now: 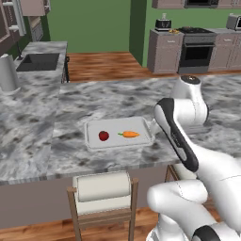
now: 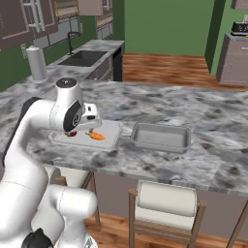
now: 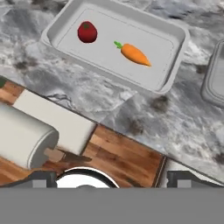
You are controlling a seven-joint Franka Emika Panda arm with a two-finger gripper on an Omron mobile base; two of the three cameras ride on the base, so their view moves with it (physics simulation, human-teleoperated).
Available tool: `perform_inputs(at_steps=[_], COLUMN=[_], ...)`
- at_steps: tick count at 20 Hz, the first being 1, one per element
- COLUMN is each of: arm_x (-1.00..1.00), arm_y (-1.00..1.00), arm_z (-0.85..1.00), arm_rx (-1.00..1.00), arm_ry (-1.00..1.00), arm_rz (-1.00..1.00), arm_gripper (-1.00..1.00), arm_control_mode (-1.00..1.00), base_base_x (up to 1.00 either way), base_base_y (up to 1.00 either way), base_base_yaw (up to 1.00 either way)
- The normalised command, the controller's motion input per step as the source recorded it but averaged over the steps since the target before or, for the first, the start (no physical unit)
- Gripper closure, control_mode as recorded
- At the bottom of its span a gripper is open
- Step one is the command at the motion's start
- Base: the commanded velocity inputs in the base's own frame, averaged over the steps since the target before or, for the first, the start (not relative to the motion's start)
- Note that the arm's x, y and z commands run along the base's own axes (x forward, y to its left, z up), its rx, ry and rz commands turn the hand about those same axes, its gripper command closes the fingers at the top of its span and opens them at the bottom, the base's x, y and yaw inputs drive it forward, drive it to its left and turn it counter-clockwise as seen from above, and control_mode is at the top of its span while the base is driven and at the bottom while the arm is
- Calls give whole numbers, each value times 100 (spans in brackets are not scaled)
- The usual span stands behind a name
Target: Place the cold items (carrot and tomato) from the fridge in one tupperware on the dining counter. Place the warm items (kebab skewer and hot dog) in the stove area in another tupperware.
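Observation:
A red tomato (image 3: pixel 87 32) and an orange carrot (image 3: pixel 134 54) lie side by side, apart, in a shallow grey tupperware (image 3: pixel 173 76) on the marble dining counter (image 1: pixel 56 155). The left base view shows the tomato (image 1: pixel 103 136), the carrot (image 1: pixel 130 134) and that tupperware (image 1: pixel 92 144). A second, empty tupperware (image 2: pixel 160 137) sits to its right, its corner (image 3: pixel 214 74) at the hand view's edge. My gripper (image 3: pixel 116 179) hangs open and empty above the counter's front edge, near the first tupperware; the right base view shows my gripper (image 2: pixel 91 127) over the tomato's end of it. Kebab skewer and hot dog are too small to make out.
Stools with white cushions stand under the counter front (image 1: pixel 103 192) (image 2: pixel 167 203) (image 3: pixel 26 131). A sink (image 1: pixel 37 61) and a paper towel roll (image 1: pixel 7 73) are at the far left. The stove (image 1: pixel 195 47) stands across the wooden floor at the back right.

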Motion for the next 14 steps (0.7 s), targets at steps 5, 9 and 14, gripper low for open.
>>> perform_inputs(at_steps=[5,9,14], arm_x=[-100,-92,-83], arm_y=[-9,-3,-1], arm_z=[39,48,47], arm_rx=[13,2,1], arm_ry=[-10,-13,-11], arm_rz=[-33,-30,-27], arm_gripper=[-100,-100,-100], arm_control_mode=[-100,-100,-100], base_base_x=[0,0,0], base_base_y=[0,0,0], base_base_yaw=[0,0,0])
